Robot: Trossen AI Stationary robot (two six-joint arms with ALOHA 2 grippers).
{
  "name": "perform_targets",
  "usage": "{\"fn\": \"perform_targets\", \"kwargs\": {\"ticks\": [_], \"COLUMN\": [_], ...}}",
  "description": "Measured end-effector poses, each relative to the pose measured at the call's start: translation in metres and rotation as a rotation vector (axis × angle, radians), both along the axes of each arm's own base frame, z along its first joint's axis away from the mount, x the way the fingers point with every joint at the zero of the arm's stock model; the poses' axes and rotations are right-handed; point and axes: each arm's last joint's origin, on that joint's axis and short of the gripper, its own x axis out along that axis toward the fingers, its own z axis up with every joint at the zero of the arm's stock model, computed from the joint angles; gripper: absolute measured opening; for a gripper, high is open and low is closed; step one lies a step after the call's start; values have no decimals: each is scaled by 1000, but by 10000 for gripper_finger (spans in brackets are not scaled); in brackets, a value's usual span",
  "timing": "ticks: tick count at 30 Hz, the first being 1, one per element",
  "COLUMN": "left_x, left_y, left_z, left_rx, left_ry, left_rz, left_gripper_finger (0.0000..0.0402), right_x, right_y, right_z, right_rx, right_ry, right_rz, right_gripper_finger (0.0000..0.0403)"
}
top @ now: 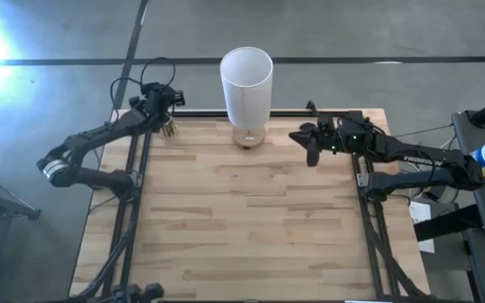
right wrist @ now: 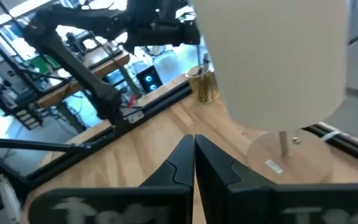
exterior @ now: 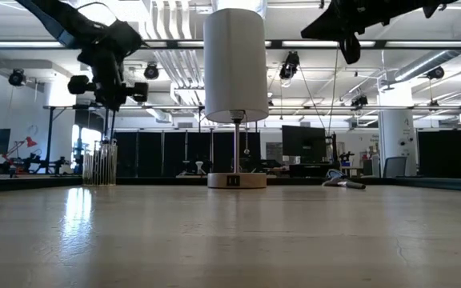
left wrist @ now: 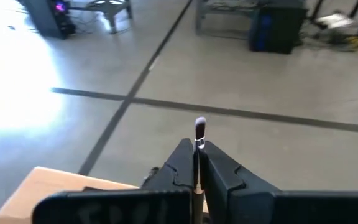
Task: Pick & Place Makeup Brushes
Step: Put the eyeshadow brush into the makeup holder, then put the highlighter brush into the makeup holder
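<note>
Holding one makeup brush (left wrist: 199, 134) in my left jaws (left wrist: 196, 163), pinched tight on the handle. Its small dark tip with a silvery collar sticks out past my fingertips (left wrist: 182, 155). That hand sits at the far left corner of the tabletop (top: 251, 227), above the gold cup (top: 169, 129).

The cup stands on that far left corner, right at the edge. In the low view it shows as a cluster of thin upright sticks (exterior: 100, 162), so the rest of the brushes are in there. The right wrist view catches the same cup, yellowish, with stick ends poking up; I can't count them.

My right jaws (right wrist: 194, 163) are fully closed, fingers touching, nothing between them. That hand is raised off the tabletop near the far right side, pointing toward the white cylinder (top: 246, 85).

The cylinder is tall, raised on a thin post over a round wooden base (exterior: 236, 180), at the far edge near the middle. It stands between my two hands, well apart from the cup.

One dark item lies flat on the far right of the tabletop in the low view (exterior: 344, 182); can't tell what it is.
</note>
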Motion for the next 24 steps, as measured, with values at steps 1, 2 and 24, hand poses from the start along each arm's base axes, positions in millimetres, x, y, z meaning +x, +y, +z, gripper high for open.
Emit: {"fn": "perform_targets", "kwargs": {"ticks": [1, 2, 24], "left_x": [1, 1, 1], "left_y": [2, 3, 3], "left_z": [-2, -3, -35], "left_rx": [-3, -6, -204], "left_ry": [12, 20, 26], "left_rz": [12, 21, 40], "left_gripper_finger": [9, 9, 104], "right_x": [-1, -1, -1], "right_y": [-1, -2, -4], "right_z": [0, 0, -1], "right_rx": [-7, -15, -101], "right_ry": [5, 7, 37], "right_rz": [0, 8, 45], "right_gripper_finger": [8, 8, 8]}}
